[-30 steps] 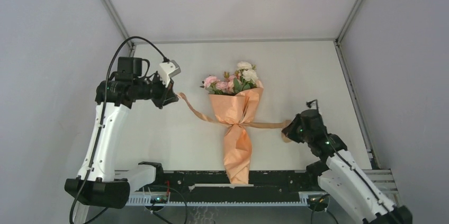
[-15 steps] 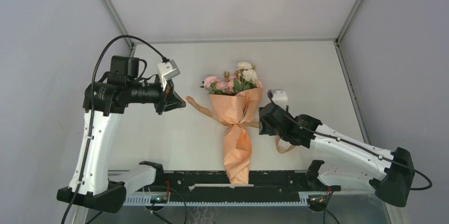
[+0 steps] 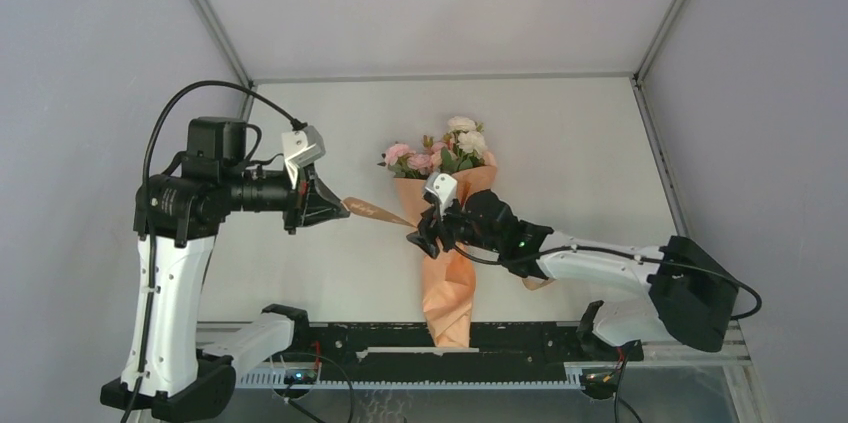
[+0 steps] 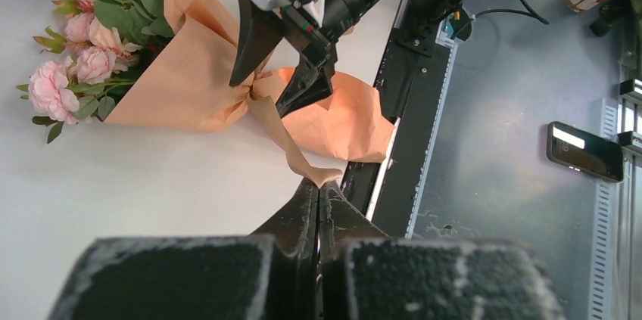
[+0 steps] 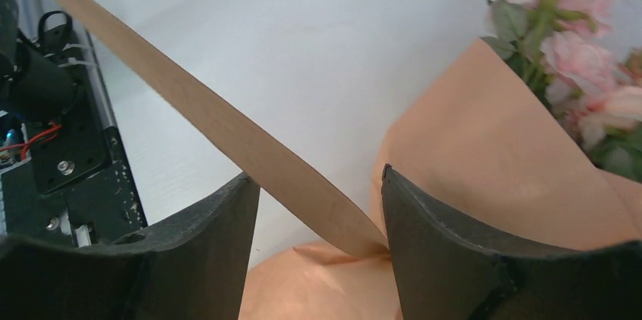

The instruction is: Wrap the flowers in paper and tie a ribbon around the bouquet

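From above, a bouquet (image 3: 447, 288) lies in the middle of the white worktop (image 3: 580, 143), its narrow end toward the arms and its flowers (image 3: 440, 155) at the far end. A ribbon (image 3: 378, 211) is tied round the waist of the paper cone. One tail runs taut to the left, up to the left hand (image 3: 340, 206), which is closed on its end and held above the worktop. The right arm reaches in low from the right, and the right hand (image 3: 424, 236) sits at the cone's waist. A second tail shows beside that arm. From the left wrist, the two fingers are pressed together on the ribbon's tip. The strip runs away to the knot, where the right hand's dark fingers stand apart, one on each side of it. Pink and cream roses lie at the upper left. From the right wrist, the hand is open and grips nothing. The ribbon passes slantwise through the gap between its fingers, ending close against the right finger at the paper (image 5: 484, 146). Pink roses show at the upper right.
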Motion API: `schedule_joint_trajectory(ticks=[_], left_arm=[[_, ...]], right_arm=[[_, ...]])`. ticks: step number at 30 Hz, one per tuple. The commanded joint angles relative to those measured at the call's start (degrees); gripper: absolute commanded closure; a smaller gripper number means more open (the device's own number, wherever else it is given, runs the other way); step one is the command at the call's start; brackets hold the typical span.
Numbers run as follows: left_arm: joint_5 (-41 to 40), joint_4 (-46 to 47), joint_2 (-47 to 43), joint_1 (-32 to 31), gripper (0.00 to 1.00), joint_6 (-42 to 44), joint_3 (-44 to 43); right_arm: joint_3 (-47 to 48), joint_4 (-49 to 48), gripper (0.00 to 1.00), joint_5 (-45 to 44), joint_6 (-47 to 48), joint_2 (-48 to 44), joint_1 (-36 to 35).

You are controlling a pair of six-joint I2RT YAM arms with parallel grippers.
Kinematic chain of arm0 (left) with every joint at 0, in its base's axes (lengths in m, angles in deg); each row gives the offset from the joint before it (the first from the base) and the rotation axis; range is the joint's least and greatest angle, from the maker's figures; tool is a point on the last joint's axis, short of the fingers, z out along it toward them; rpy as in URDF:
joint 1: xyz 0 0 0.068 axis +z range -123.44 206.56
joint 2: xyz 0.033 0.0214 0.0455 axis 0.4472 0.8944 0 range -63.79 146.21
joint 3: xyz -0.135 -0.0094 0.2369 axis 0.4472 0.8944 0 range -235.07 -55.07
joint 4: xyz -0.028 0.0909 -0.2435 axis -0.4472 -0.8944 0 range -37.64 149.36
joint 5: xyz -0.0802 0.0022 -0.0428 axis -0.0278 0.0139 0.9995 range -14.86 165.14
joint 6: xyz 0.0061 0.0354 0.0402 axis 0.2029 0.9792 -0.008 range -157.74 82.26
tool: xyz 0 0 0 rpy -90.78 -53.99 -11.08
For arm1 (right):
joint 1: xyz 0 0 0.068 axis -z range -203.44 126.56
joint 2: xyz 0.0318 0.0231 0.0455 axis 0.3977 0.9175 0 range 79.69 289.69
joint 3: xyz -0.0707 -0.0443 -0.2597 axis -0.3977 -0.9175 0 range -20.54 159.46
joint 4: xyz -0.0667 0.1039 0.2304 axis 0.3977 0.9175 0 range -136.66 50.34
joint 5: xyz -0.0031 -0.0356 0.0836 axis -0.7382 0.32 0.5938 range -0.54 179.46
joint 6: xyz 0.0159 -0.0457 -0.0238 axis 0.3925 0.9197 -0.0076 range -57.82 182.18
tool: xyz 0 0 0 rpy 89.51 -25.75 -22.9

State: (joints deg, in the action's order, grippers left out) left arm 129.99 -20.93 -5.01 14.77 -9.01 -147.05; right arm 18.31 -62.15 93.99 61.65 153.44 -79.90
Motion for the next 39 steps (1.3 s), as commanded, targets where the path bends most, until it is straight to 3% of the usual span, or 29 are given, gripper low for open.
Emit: schedule_joint_trajectory(ticks=[1, 4, 8, 12, 14, 15, 16, 17, 20, 25, 28, 30, 33, 39], left_arm=[[2.4, -0.04, 0.01, -0.22, 1.0, 0.16, -1.43], [2.05, -0.34, 0.12, -0.27, 1.0, 0.36, -1.28], [1.07, -0.48, -0.27, -0.18, 1.0, 0.95, -1.44], [-4.13, -0.58, -1.17, -0.16, 1.0, 3.83, 0.42], [-9.29, 0.32, -2.83, -0.16, 1.0, 8.85, 5.88], [-13.15, 2.24, -4.08, -0.21, 0.93, 10.35, 10.26], [-19.71, 4.73, -5.44, -0.21, 0.77, 11.54, 15.4], [-24.3, 6.16, -6.57, -0.21, 0.69, 13.87, 19.77], [-34.26, 5.21, -9.86, -0.5, 0.56, 22.25, 29.25], [-37.15, 7.24, -15.71, -3.35, 0.41, 28.23, 35.35], [-32.57, 21.12, -18.35, -8.94, 0.41, 20.0, 41.06], [-28.59, 36.25, -18.49, -13.27, 0.42, 9.32, 46.56], [-24.18, 56.71, -14.11, -18.39, 0.34, -7.67, 52.4], [-27.15, 83.91, -1.51, -21.56, 0.25, -25.89, 59.55]], right_arm=[[2.91, -10.22, 0.33, 10.04, 1.5, 3.22, 1.19], [2.88, -10.6, 0.41, 11.02, -1.15, 3.91, 2.44], [2.9, -8.46, 0.77, 9.4, -6.53, 3.15, 5.39], [2.82, -5.0, 0.97, 6.91, -10.73, 0.94, 7.78], [2.81, -4.05, 1.0, 6.76, -12.03, 0.21, 7.88], [2.81, -3.5, 1.0, 6.63, -12.52, -0.1, 7.64], [2.81, -2.93, 1.0, 6.36, -12.88, -0.41, 7.35], [2.81, -2.36, 1.0, 5.87, -13.24, -0.61, 6.95], [2.81, -0.71, 1.0, 3.17, -15.63, -1.15, 6.02], [2.8, -0.43, 1.0, 2.41, -20.97, -0.49, 5.26], [2.81, 0.01, 1.0, 1.07, -24.3, -0.37, 5.25], [2.77, 0.17, 1.0, 0.49, -26.19, -0.28, 5.27], [2.77, 1.09, 1.0, -0.65, -29.13, -0.49, 5.39], [2.79, 1.38, 1.0, -4.17, -34.96, -1.2, 5.38]])
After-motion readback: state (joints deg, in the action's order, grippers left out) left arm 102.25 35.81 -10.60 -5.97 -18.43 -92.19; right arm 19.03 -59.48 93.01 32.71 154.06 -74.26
